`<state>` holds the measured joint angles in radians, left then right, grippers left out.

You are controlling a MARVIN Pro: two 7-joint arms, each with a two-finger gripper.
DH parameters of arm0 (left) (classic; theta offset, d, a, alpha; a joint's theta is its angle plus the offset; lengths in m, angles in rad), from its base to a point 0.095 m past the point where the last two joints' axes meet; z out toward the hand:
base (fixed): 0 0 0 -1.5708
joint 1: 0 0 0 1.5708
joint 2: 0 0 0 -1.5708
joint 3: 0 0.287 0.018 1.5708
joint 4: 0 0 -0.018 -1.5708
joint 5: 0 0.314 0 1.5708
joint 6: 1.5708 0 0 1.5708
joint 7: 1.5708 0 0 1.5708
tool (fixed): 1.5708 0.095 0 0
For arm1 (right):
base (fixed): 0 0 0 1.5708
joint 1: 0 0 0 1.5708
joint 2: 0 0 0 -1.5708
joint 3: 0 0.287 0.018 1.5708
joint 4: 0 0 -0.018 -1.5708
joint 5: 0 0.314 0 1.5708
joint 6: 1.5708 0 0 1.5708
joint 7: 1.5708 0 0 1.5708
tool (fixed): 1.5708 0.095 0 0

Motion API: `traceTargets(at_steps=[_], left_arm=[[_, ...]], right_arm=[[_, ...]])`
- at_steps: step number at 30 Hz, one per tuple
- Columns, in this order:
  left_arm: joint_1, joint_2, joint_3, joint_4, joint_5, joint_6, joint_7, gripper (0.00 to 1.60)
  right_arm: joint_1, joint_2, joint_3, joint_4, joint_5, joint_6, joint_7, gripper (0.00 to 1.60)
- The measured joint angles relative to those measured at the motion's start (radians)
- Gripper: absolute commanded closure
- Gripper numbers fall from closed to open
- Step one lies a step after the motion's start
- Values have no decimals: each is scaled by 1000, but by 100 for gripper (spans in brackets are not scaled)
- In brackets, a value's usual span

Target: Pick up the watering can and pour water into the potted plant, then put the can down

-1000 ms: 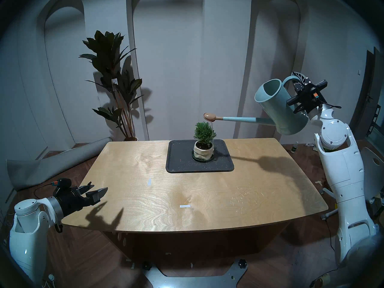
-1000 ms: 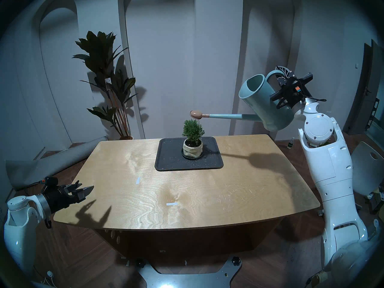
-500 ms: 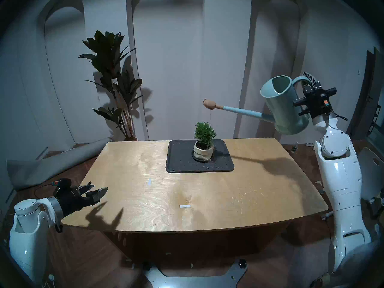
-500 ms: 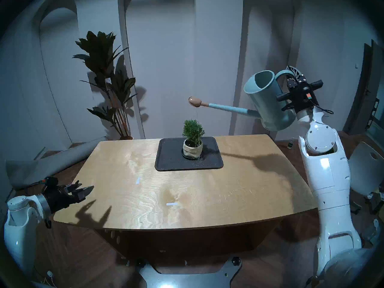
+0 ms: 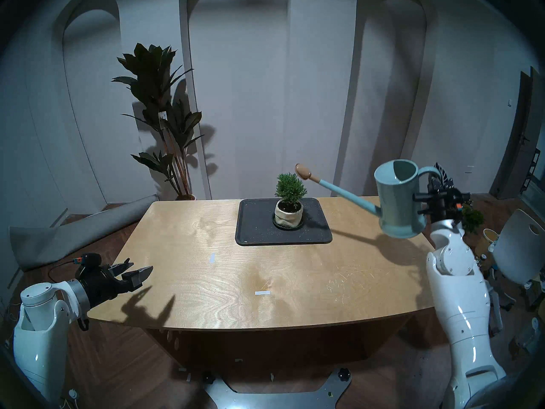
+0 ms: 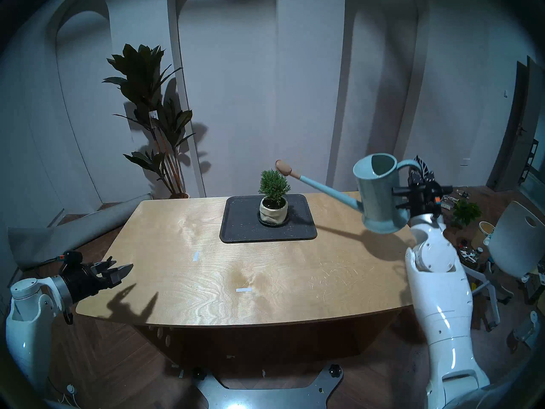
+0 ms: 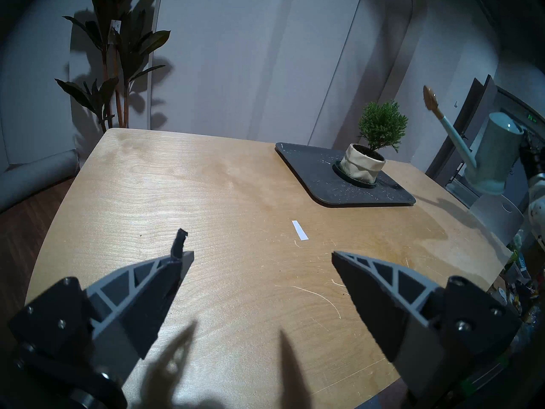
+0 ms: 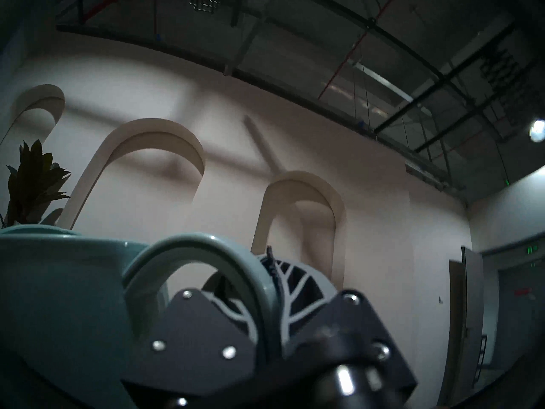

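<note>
Watering can [image 5: 399, 200]: upright in the air over the table's right edge, base well above the wood, spout angled up so nothing runs out.
Rose [image 5: 303, 171]: near the shrub's top, to its right; no stream visible.
Right gripper [image 8: 267, 284]: its 2 fingers are clamped on the can's loop handle, carrying the can's full weight.
Potted plant [image 5: 289, 202]: on its dark saucer on the black tray [image 5: 253, 234], which catches the spilled drops speckling it.
Left gripper [image 7: 262, 253]: fingers spread wide, holding nothing, parked low at the table's [image 5: 206, 281] near-left corner, well clear.
Stage: pouring looks finished; setting the can down remains.
</note>
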<state>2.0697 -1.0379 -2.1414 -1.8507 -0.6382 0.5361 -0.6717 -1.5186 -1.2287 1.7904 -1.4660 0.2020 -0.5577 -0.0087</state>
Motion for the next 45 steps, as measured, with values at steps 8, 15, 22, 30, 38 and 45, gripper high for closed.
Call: traceTargets(at_steps=[8,15,22,30,38,45], left_arm=[[0,0,0,0,0,0,0,0],[0,0,0,0,0,0,0,0],[0,0,0,0,0,0,0,0],[0,0,0,-1,0,0,0,0],[0,0,0,-1,0,0,1,0],[0,0,0,-1,0,0,1,0]], right_arm=[[-134,-97,2,-26,90,-85,11,160],[-239,-150,12,-73,173,-160,63,160],[-328,-183,32,-119,258,-231,128,160],[-413,-220,63,-127,406,-325,209,160],[-438,-239,80,-79,552,-365,317,160],[-420,-240,96,-36,673,-376,430,160]])
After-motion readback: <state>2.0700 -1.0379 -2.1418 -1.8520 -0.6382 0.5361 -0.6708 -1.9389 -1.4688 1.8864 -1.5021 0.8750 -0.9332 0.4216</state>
